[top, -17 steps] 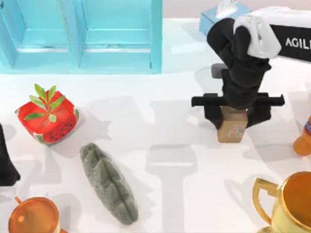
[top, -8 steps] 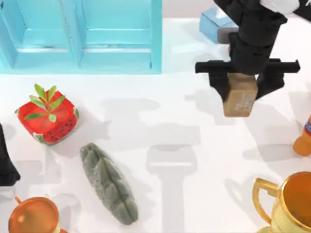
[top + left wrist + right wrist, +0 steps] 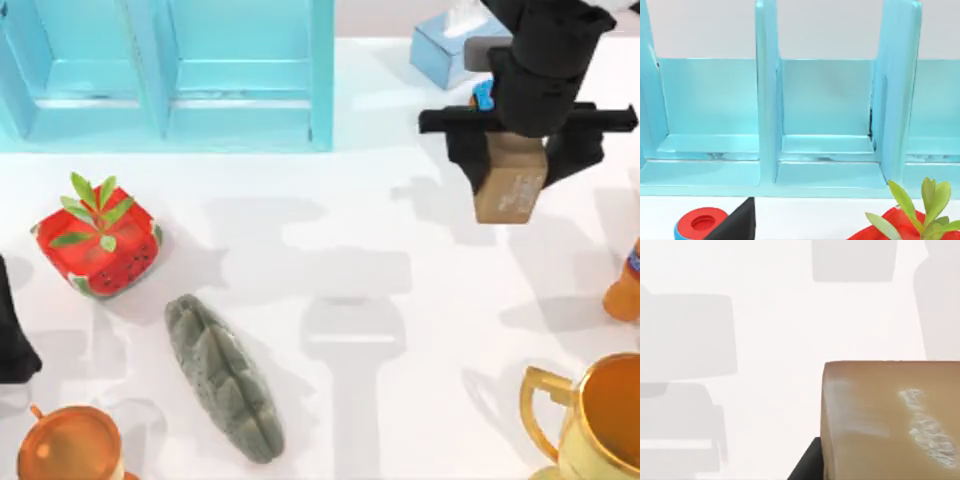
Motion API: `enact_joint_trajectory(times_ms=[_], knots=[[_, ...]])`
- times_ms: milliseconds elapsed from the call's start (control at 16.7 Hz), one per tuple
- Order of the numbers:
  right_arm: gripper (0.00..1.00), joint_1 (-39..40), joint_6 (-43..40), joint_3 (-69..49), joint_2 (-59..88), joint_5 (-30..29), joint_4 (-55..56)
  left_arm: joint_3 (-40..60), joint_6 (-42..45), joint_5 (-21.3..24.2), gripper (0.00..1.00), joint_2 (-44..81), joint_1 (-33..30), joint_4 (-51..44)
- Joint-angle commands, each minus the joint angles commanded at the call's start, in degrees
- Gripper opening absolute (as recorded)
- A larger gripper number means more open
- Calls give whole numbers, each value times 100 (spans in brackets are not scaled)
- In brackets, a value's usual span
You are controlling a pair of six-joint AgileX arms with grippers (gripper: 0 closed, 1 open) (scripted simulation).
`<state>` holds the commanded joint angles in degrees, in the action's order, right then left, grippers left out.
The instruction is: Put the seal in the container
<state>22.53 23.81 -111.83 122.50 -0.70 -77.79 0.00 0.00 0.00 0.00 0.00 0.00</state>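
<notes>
1. Black left gripper [image 3: 14, 345] sits parked at the table's left edge; I cannot tell how its claw stands.
2. Turquoise container [image 3: 165, 75] stands at the back left.
3. Right gripper [image 3: 525, 150] pinches the seal [image 3: 511, 180], lifted above the table's right part.

seal [image 3: 511, 185] in right tool [image 3: 524, 160], container [image 3: 165, 75] far left
</notes>
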Motion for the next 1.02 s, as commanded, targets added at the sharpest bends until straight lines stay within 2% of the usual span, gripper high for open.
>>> enact_joint_trajectory(times_ms=[240,540,660,840,1020], knots=[[0,-1079,-1076,193,-439,-215,146,0,0,0,100,0,0,0],[0,-3396,-3397,828,-1089,-260,22,0,0,0,100,0,0,0],[0,-4095,-4117,1090,-1308,-165,-106,0,0,0,100,0,0,0],[0,-4707,-4749,1400,-1568,17,-260,0,0,0,100,0,0,0],[0,-4827,-4872,1474,-1627,71,-299,0,0,0,100,0,0,0]])
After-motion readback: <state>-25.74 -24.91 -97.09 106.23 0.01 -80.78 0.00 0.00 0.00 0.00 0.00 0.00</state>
